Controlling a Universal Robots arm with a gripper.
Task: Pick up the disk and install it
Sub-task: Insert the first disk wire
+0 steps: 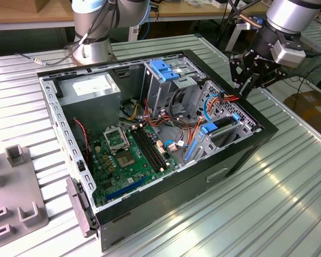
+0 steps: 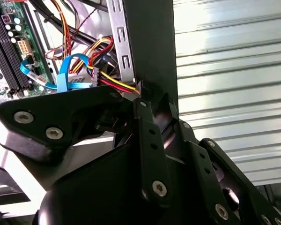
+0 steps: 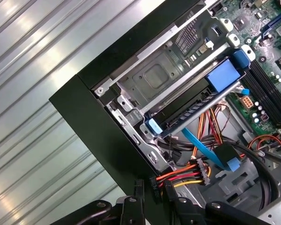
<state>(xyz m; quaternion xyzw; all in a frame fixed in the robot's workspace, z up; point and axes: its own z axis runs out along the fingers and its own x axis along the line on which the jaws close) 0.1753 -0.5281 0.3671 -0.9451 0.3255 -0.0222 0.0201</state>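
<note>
The disk (image 3: pixel 189 108) sits in the lower drive bay at the front corner of the open computer case (image 1: pixel 246 150), dark edge showing between the blue ends of its carrier (image 3: pixel 223 75). In the exterior view the same disk (image 1: pixel 224 128) lies under the bay's metal bracket, at the exterior view's right. My gripper (image 1: pixel 245 91) hangs over the case rim just behind that bay. In both wrist views its fingertips (image 3: pixel 138 187) stand part open at the black plug (image 3: pixel 154 182) of a red, yellow and black power cable (image 2: pixel 117 84). The gripper (image 2: pixel 141 96) touches the rim there.
Inside the case are a green motherboard (image 1: pixel 131 155), a grey power supply box (image 1: pixel 91 91), a blue-handled drive cage (image 1: pixel 166 72) and loose orange and blue cables (image 3: pixel 201 145). A ribbed metal table (image 1: pixel 289 187) surrounds the case. A grey fixture (image 1: pixel 16 187) stands at the exterior view's left.
</note>
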